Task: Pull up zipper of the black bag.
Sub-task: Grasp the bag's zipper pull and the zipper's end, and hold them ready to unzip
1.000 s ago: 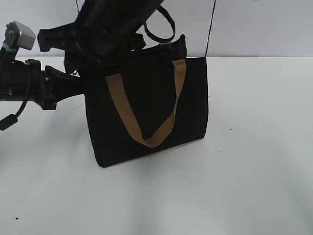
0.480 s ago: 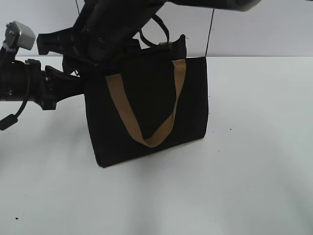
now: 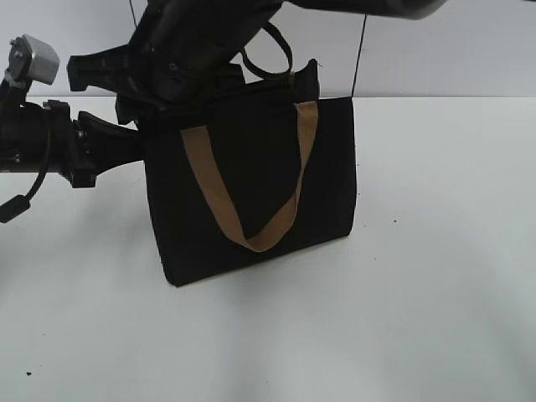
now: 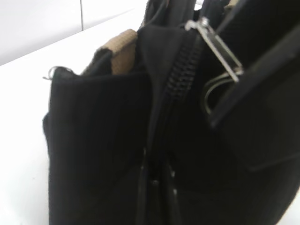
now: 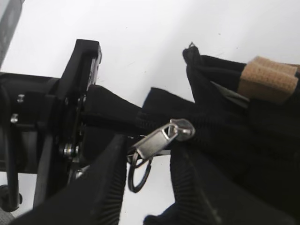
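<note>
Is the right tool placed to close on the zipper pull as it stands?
Probably yes. The zipper pull lies in the open gap of the right tool, with nothing between them; the left tool grips the black bag beside it.

Black bag: matt woven cloth, handle of tan ribbed webbing. Zipper: dull black plastic-looking teeth; pull tab shiny silvery metal with dark wire ring. Right gripper: matt black, ridged pads either side of tab. Table: smooth white.
</note>
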Motion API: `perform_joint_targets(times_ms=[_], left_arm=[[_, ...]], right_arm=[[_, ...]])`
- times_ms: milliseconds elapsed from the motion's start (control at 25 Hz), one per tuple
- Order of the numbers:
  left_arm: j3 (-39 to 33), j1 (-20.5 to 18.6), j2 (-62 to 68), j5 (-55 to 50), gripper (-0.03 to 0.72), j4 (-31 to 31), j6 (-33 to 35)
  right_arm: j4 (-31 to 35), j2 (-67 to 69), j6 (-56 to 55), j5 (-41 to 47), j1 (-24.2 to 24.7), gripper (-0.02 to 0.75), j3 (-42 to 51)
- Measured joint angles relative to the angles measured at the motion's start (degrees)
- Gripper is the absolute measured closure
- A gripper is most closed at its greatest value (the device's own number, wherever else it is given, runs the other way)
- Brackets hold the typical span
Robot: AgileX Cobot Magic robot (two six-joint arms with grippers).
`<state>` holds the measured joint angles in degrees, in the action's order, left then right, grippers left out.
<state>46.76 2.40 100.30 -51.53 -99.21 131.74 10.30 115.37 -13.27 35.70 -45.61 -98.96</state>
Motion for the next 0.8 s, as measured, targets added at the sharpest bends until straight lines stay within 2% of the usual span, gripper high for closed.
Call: perform_joint_targets(times_ms=[120, 240, 320, 800], left_arm=[[0.0, 0.0, 0.0, -0.2, 0.655, 0.0, 0.0], [0.0, 0.0, 0.0, -0.2, 0.655, 0.0, 0.0], [0.0, 0.0, 0.0, -0.2, 0.655, 0.0, 0.0], [0.0, 0.0, 0.0, 1.7, 0.655, -0.1, -2.4]], right_arm=[[0.0, 0.0, -0.1, 0.0, 0.0, 0.561, 0.0], [-0.2, 0.0, -0.2, 0.0, 0.0, 0.694, 0.0], [-0.3, 0.0, -0.2, 0.4, 0.0, 0.736, 0.0], [-1.0, -1.9, 0.8, 6.1, 0.0, 0.747, 0.0]])
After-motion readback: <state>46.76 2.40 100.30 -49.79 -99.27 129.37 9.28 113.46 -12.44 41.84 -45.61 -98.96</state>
